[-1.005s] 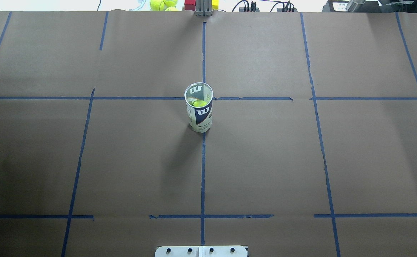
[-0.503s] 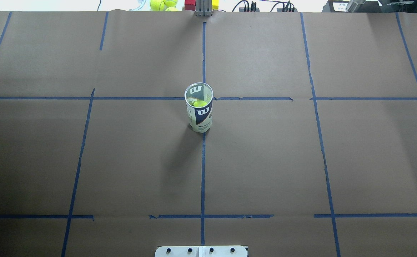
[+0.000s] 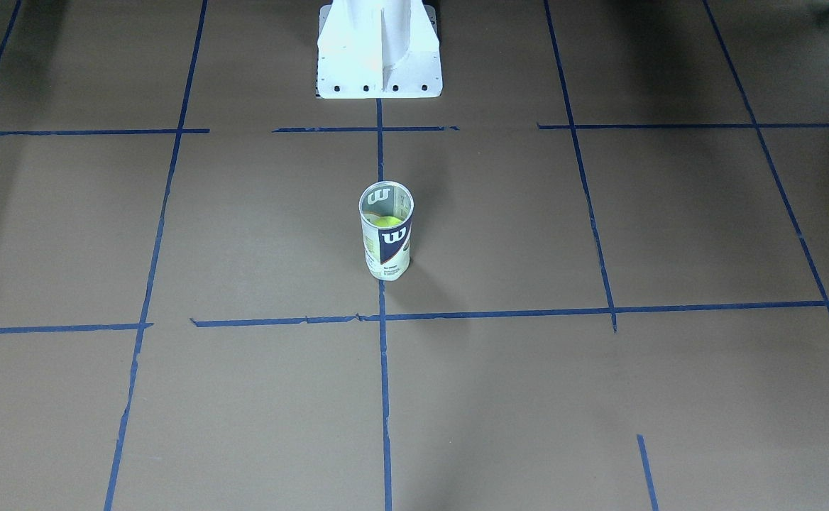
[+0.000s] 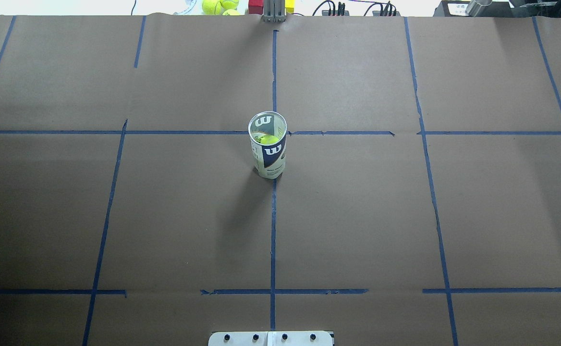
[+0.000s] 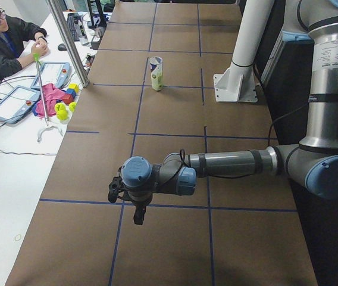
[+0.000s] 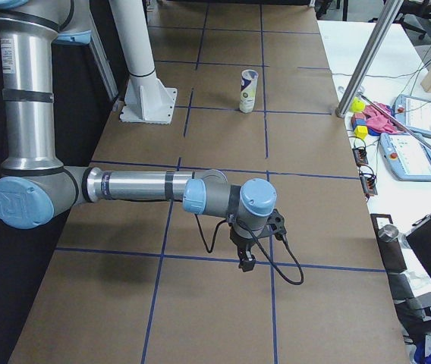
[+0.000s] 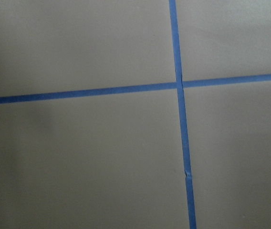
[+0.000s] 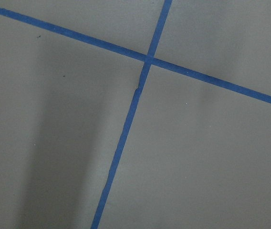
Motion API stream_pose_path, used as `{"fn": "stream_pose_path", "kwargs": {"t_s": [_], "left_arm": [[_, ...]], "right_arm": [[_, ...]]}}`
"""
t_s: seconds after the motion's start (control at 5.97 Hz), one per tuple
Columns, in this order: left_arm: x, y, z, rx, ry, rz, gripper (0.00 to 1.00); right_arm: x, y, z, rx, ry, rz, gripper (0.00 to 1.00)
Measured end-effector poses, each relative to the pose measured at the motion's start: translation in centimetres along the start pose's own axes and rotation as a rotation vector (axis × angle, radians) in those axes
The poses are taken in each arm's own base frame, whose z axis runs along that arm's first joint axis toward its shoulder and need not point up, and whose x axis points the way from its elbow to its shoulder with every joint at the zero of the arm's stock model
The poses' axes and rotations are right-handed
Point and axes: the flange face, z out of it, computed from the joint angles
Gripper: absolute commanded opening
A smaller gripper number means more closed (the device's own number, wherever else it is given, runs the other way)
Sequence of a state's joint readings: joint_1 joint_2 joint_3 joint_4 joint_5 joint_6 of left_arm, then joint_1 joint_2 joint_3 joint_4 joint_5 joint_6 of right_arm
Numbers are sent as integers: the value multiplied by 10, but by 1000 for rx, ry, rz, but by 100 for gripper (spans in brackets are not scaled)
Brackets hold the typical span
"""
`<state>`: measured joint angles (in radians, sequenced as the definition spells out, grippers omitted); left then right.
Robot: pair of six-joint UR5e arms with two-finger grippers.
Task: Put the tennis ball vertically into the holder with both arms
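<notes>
Brown-papered table, gridded with blue tape, fills every view. The left gripper hangs over it pointing straight down near the end on the robot's left. It shows only in that side view, so I cannot tell whether its fingers are apart or together; its wrist camera sees nothing but a tape crossing. The right gripper hangs the same way near the opposite end, and its state cannot be told either. Neither carries anything that can be made out. Each hangs from a level forearm, the left arm and the right arm both reaching outward from the robot's side of the table. Well apart from both grippers, the holder stands upright and open-topped at the middle of the table, on the centre tape line. A tennis ball sits inside it, low in the can. The white base stands near the table's edge on the robot's side. Beyond the far edge, a white desk bears spare tennis balls, coloured blocks and tablets, with a person seated at it.
</notes>
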<state>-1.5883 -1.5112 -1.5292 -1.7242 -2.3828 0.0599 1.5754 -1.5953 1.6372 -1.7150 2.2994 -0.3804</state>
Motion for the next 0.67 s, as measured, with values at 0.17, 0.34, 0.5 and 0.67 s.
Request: {"fn": "stream_pose_path", "kwargs": {"t_s": [0.17,0.34,0.5,0.67], "left_arm": [[-1,3,2,-5,1,-5,100],[-2,5,3,-10,1,-8,100],[-3,6,4,-13,-1,-11,100],[-4,8,5,-15,-1,-13,100]], "right_arm": [[0,0,0,0,0,0,100],[0,0,0,-1,-1,1,100],[0,0,1,0,-3,1,100],[0,0,1,1,-6,1,100]]}}
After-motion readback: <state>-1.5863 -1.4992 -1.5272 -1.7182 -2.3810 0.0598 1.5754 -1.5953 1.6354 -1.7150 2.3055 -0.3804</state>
